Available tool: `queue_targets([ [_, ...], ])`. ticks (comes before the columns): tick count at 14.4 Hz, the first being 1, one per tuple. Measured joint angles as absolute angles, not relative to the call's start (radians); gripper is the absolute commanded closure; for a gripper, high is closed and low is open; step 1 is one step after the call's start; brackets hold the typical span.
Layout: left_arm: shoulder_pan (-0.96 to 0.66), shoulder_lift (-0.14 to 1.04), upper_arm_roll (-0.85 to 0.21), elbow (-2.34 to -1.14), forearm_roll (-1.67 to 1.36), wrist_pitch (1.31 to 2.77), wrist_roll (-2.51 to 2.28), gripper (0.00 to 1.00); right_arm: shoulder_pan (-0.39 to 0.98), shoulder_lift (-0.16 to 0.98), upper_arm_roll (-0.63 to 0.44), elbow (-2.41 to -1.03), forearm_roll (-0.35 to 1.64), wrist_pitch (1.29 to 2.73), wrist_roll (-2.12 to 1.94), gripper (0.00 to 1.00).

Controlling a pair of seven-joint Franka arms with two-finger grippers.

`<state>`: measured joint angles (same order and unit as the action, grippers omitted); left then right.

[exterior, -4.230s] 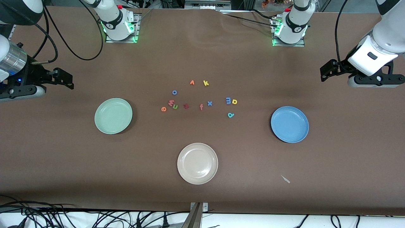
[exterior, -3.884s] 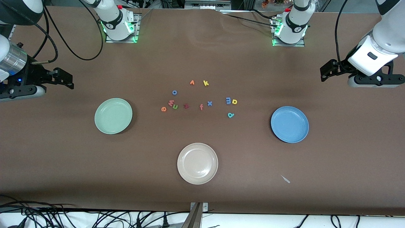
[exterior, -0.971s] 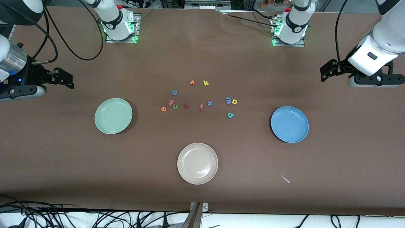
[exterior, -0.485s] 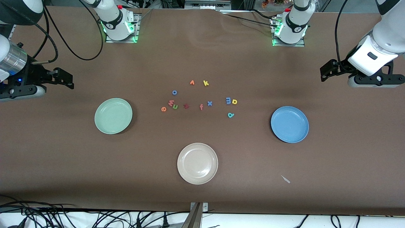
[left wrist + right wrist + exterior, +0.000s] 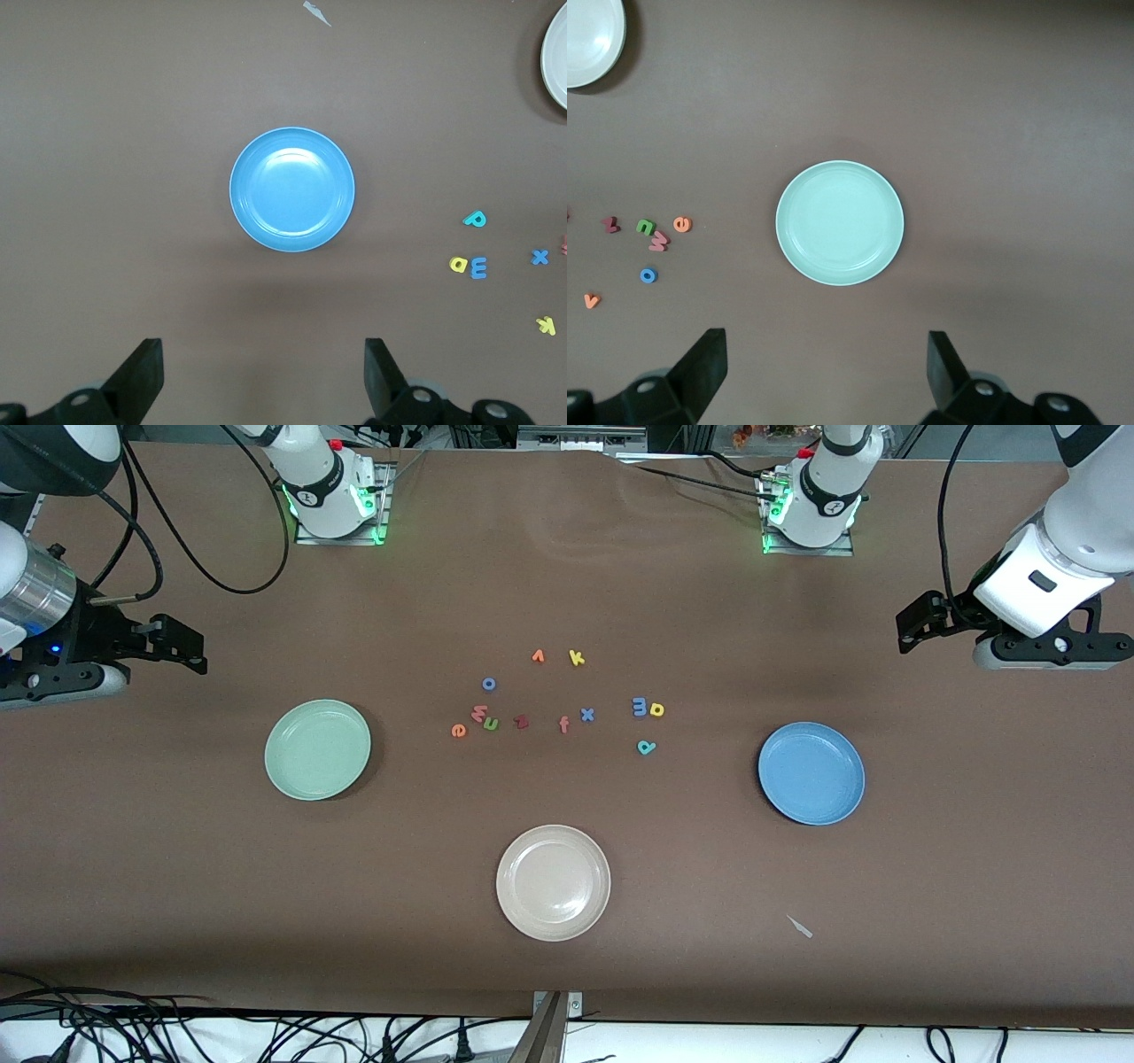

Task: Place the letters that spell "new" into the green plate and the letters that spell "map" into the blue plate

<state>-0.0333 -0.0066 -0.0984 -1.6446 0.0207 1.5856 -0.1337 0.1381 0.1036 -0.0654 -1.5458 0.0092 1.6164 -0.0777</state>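
Change from the earlier frames: none; every item lay where it had lain, and both arms waited unmoved.

Bench: brown matte cover, wrinkled near the arm bases; black cables hung along the edge nearest the front camera.

Left gripper: over the bench's left-arm end, fingers spread wide, holding nothing; it looked down on the blue plate.

Right gripper: over the right-arm end, likewise wide open and empty, above the green plate.

Round pale mint-green plate: bare, toward the right arm's end.

Round medium-blue plate: bare, toward the left arm's end.

Round cream-white plate: between them, nearest the front camera.

Small foam letters, all on the bench mid-way between the coloured plates: orange e, pink w touching green n; blue-violet m close beside yellow a, teal p just nearer the camera.
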Motion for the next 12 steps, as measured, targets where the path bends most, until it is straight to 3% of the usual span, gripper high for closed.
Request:
queue_targets([
  [12,-0.033,-0.004,-0.098,-1.645,0.021,1.586,-0.134,0.0,0.138,0.104,-0.065,-1.546,0.009,1.602,-0.077,0.0],
])
